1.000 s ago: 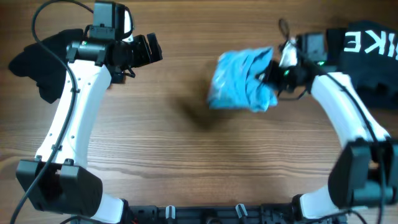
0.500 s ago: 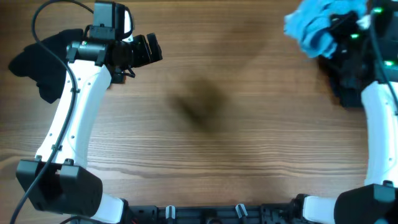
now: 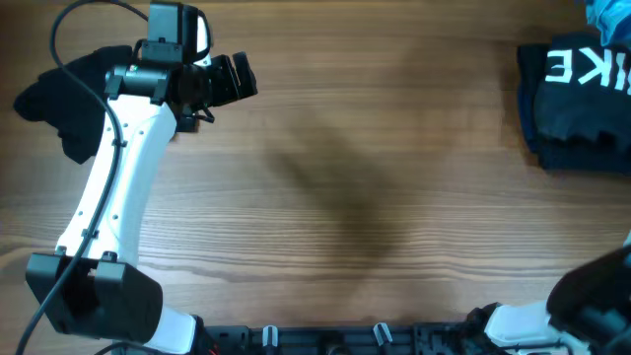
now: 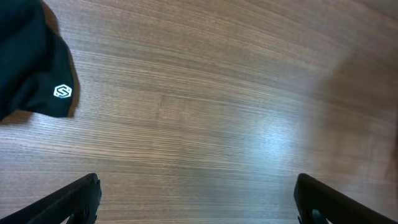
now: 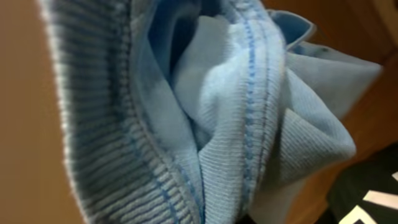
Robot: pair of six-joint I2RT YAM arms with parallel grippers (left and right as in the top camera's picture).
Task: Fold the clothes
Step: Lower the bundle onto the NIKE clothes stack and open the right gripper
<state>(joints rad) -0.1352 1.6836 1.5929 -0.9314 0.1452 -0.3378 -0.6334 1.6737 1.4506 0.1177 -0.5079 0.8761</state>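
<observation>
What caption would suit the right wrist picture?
Bunched light blue ribbed cotton shirt fills the view, a black white-lettered garment at the corner.

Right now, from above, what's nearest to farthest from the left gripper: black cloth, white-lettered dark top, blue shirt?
From the left gripper:
1. black cloth, at the left edge.
2. dark lettered top, far right.
3. blue shirt, top-right corner.
</observation>
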